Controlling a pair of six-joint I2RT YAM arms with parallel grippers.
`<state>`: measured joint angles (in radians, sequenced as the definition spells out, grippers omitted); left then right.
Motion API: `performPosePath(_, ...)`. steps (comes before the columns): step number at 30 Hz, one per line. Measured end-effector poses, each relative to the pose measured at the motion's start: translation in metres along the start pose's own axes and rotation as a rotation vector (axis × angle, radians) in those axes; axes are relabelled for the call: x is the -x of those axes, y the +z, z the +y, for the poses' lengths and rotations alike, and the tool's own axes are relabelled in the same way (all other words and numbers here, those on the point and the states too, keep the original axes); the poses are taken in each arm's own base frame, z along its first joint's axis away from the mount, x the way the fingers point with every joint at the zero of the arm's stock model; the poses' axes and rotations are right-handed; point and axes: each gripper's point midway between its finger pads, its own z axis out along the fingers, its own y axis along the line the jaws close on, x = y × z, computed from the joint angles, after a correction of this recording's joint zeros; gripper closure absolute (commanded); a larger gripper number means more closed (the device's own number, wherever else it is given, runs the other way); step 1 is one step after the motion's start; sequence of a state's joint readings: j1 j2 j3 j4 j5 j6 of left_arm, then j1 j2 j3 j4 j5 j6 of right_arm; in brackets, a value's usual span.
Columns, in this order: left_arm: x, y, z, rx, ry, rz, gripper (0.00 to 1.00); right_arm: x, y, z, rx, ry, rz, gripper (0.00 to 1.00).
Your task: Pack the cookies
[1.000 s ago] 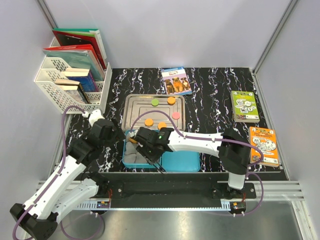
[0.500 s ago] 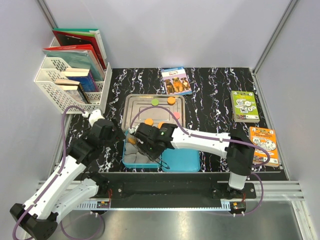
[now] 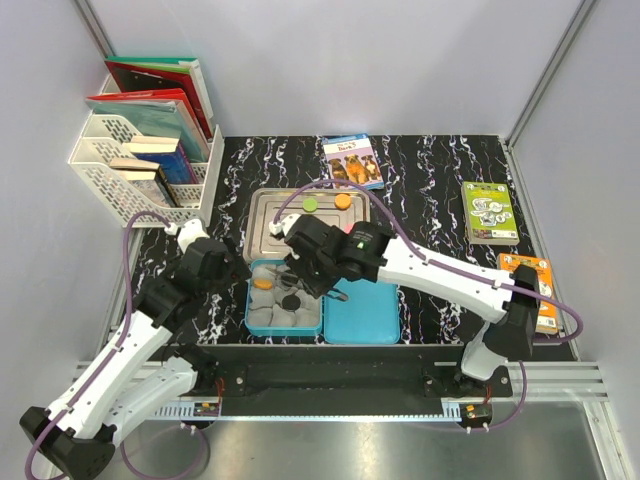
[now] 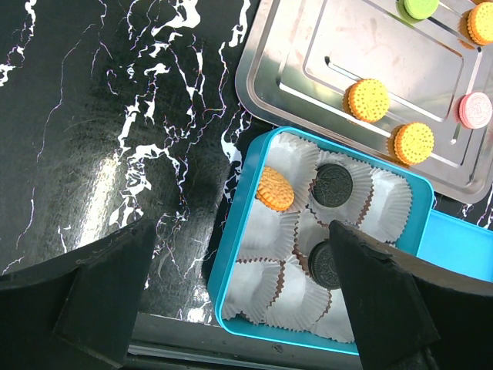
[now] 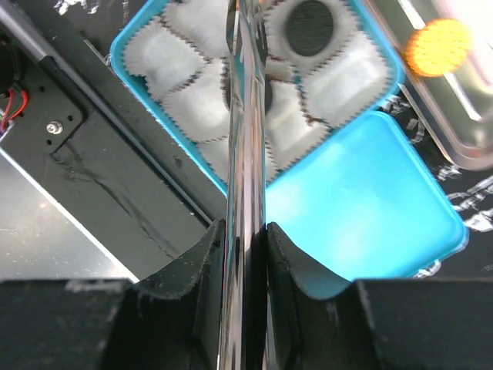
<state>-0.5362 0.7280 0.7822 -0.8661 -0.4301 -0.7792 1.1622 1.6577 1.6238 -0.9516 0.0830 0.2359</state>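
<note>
Right now my left hand (image 4: 240, 227) hangs wide open and holds nothing, its fingers at the bottom of its wrist view, over the bench to the left of the teal box (image 4: 228, 247). My right hand (image 5: 245, 231) is closed on a thin shiny metal strip (image 5: 245, 116) seen edge-on (what tool it is I cannot tell) above the box and its lid (image 5: 362, 208).

Three cookies lie in the white paper cups (image 4: 389, 204): an orange cookie (image 4: 275, 189) tilted at the box's upper left, a black cookie (image 4: 333, 183) just beside it, a second black cookie (image 4: 323, 258) below. Five more sit on the steel tray (image 4: 308, 92) at the upper right: two orange cookies (image 4: 368, 100), a pink cookie (image 4: 475, 109), a green cookie (image 4: 420, 6), and another orange at the top edge. Box and tray rest on the black marbled bench (image 4: 115, 92).
</note>
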Motion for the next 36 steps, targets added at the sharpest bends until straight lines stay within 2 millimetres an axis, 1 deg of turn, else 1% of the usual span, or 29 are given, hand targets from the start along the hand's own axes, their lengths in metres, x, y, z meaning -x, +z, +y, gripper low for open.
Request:
performPosePath(5,0.000,0.000,0.000,0.000,0.000,0.000,0.01,0.003,-0.011,-0.018,-0.036,0.029,-0.012,0.73)
performPosePath(8,0.000,0.000,0.000,-0.001,-0.001,0.000,0.01,0.006,-0.011,-0.039,-0.083,0.077,-0.018,0.76)
performPosePath(10,0.000,0.000,0.000,-0.002,-0.001,0.002,0.01,0.009,-0.009,-0.065,-0.128,0.148,-0.030,0.78)
performPosePath(14,-0.001,0.000,-0.001,-0.004,0.001,0.008,0.01,0.011,-0.005,-0.133,-0.229,0.327,-0.061,0.84)
performPosePath(15,-0.001,0.001,-0.001,-0.003,0.002,0.009,0.01,0.012,-0.005,-0.145,-0.245,0.362,-0.071,0.85)
performPosePath(17,-0.002,0.002,-0.002,-0.003,0.004,0.014,0.01,0.015,-0.005,-0.162,-0.267,0.409,-0.090,0.87)
performPosePath(19,-0.003,0.002,-0.002,-0.002,0.007,0.016,0.01,0.023,-0.004,-0.173,-0.277,0.438,-0.117,0.90)
performPosePath(23,-0.003,0.002,-0.003,-0.006,0.008,0.018,0.01,0.037,0.013,-0.188,-0.282,0.478,-0.131,0.96)
performPosePath(25,-0.003,0.002,-0.003,-0.010,0.008,0.019,0.01,0.042,0.027,-0.200,-0.284,0.508,-0.126,0.97)
performPosePath(27,-0.004,0.002,-0.004,-0.012,0.009,0.023,0.01,0.044,0.043,-0.219,-0.300,0.549,-0.117,0.98)
performPosePath(30,-0.005,0.003,-0.005,-0.013,0.014,0.029,0.01,0.039,0.062,-0.247,-0.324,0.613,-0.093,0.99)
performPosePath(32,-0.005,0.003,-0.005,-0.015,0.017,0.029,0.01,0.037,0.069,-0.259,-0.319,0.648,-0.085,1.00)
performPosePath(36,-0.004,0.003,-0.006,-0.020,0.020,0.028,0.01,0.049,0.071,-0.273,-0.319,0.680,-0.118,1.00)
